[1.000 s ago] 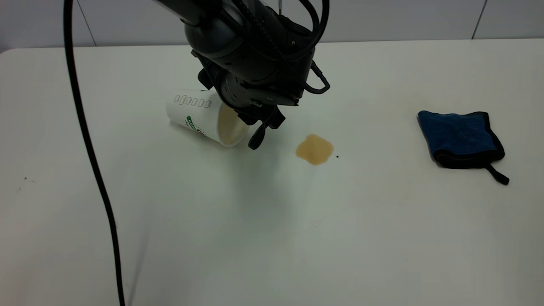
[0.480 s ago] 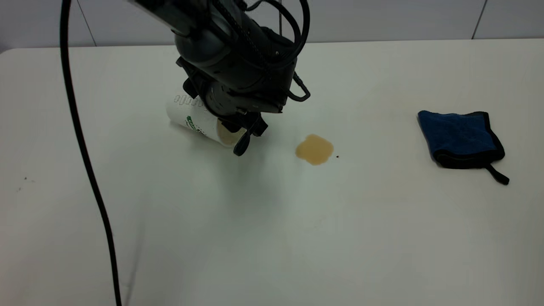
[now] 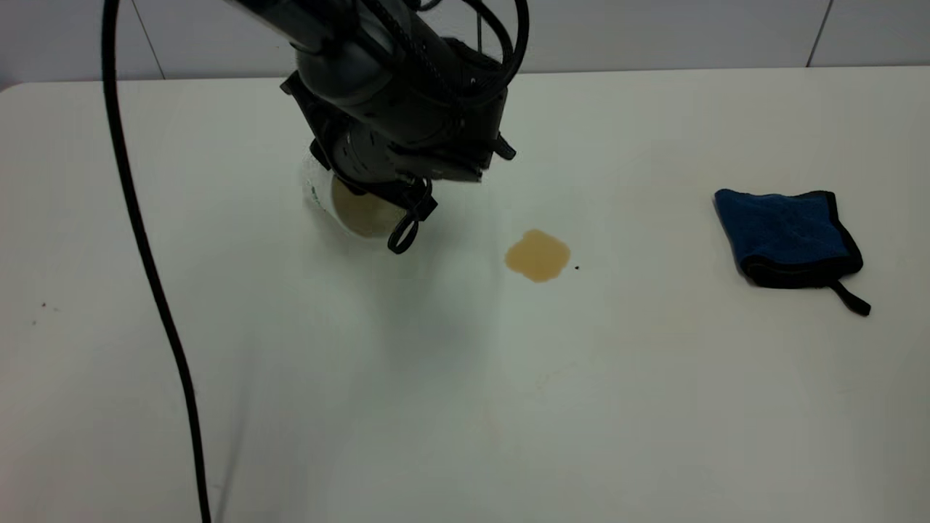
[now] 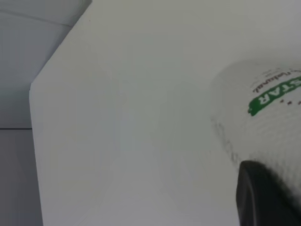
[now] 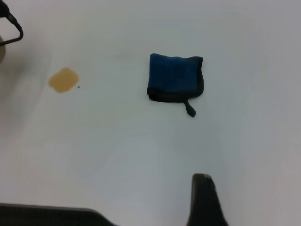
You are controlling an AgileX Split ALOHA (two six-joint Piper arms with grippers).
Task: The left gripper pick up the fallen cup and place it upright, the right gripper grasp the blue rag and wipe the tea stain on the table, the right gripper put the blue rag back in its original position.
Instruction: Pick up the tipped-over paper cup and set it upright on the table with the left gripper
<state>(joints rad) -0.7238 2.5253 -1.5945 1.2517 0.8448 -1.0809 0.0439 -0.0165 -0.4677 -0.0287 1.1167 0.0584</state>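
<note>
In the exterior view a large plain white glossy table [image 3: 465,407] fills nearly the whole frame, its rounded corner at the upper left, and behind it along the top edge runs a pale grey panelled wall [image 3: 654,33] with thin seams. The left gripper [image 3: 378,200], a bulky black arm end hung with thick black cables, sits in the upper centre-left, pressed down over the tall white paper cup [image 3: 356,211]; the cup's cream mouth faces the camera, and most of its body is hidden behind the arm. I cannot tell from here whether the jaws are clamped on the cup or merely beside it. A thick black cable [image 3: 149,261] trails down the left side of the frame. Right of the cup, apart from it, lies the small light-brown tea stain [image 3: 538,255], and a tiny dark speck [image 3: 577,267] sits just beside it. Well apart, at the right edge, the small folded dark blue rag with black edging [image 3: 788,236] lies flat, its loop strap pointing toward the lower right. In the left wrist view the cup [image 4: 263,122] with its green lettering fills the right side, a dark finger [image 4: 263,197] lying against its wall at the lower right, and the table's corner [image 4: 35,89] shows at the left with a grey wall beyond. In the right wrist view the rag [image 5: 174,77] lies at upper centre and the stain [image 5: 63,79] at the upper left, while two dark fingers [image 5: 204,200] of the right gripper show at the bottom, high above the table, its jaws open.
</note>
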